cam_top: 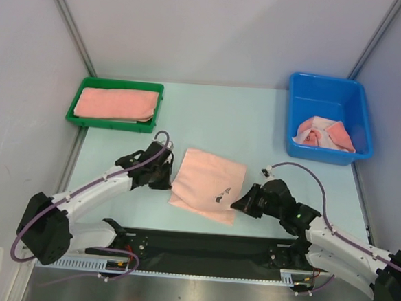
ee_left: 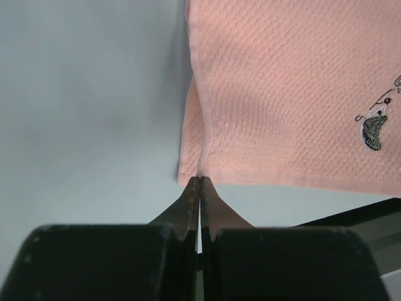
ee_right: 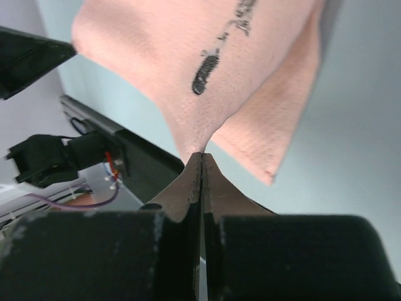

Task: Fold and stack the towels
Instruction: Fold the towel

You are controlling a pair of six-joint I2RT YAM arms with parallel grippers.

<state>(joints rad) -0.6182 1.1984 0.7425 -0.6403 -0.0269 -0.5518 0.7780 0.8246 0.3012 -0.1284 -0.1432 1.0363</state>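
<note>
A peach towel with a small dark motif lies doubled over in the middle of the table. My left gripper is at its left edge. In the left wrist view that gripper is shut, with the towel's hem pinched at its tips. My right gripper is at the towel's near right corner. In the right wrist view this gripper is shut on the cloth, and the towel is drawn up into a point. A lower layer hangs beneath.
A green tray at the back left holds a folded pink towel. A blue bin at the back right holds crumpled pink and white towels. A black mat runs along the near edge between the arm bases.
</note>
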